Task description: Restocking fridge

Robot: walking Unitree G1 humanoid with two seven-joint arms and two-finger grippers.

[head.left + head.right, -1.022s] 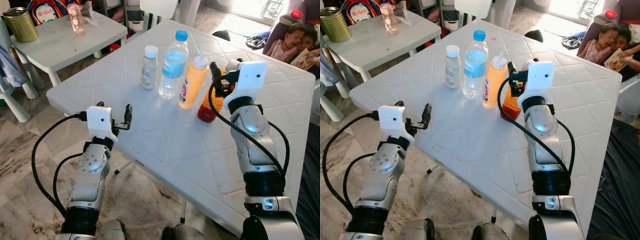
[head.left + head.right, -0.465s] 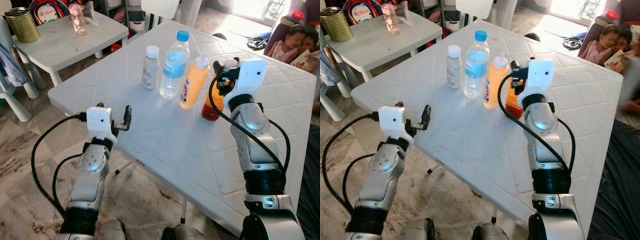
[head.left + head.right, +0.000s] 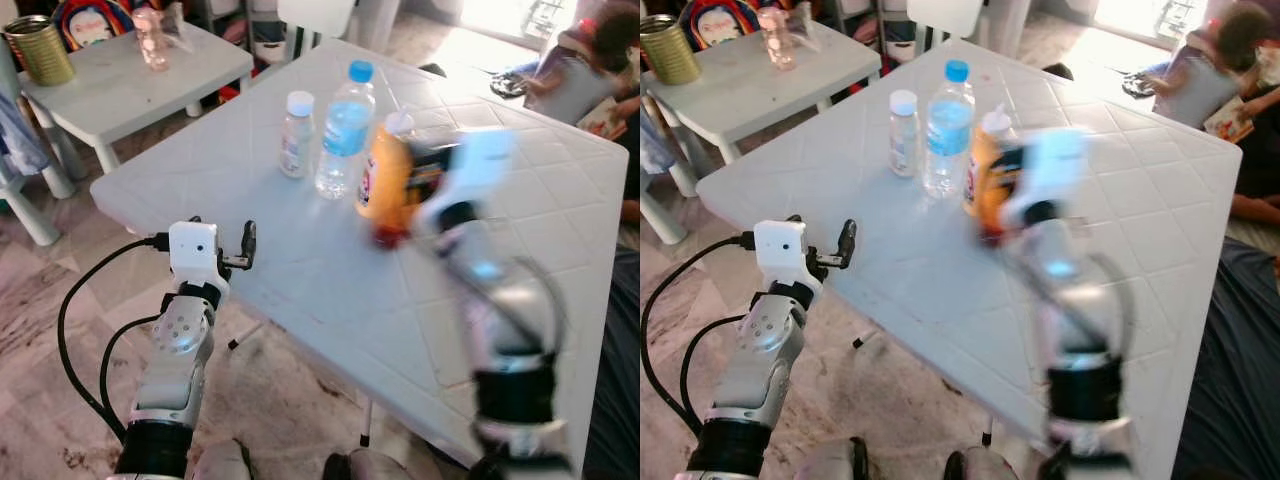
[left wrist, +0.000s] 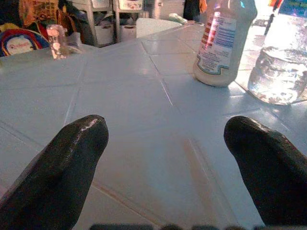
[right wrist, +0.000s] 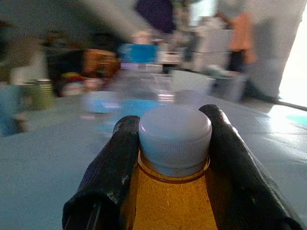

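My right gripper (image 5: 172,120) is shut on the neck of an amber juice bottle (image 5: 172,201), one finger on each side of its white cap. In the eye views that arm is smeared by motion, and the bottle's red base (image 3: 385,237) hangs low over the white table (image 3: 300,290). Beside it stand an orange bottle (image 3: 383,170), a blue-capped water bottle (image 3: 340,130) and a small white-capped bottle (image 3: 296,133). My left gripper (image 3: 247,243) is open at the table's near-left edge, nothing between its fingers (image 4: 72,158), facing the small bottle (image 4: 223,40).
A small white side table (image 3: 130,85) with a tin can (image 3: 40,48) stands at the far left. People (image 3: 575,70) sit beyond the table's far right corner. A dark mat (image 3: 1240,330) lies on the floor at the right.
My right arm has swung quickly to the left with the juice bottle in its grip and is now blurred. The left arm has stayed put. The people at the far right have shifted.
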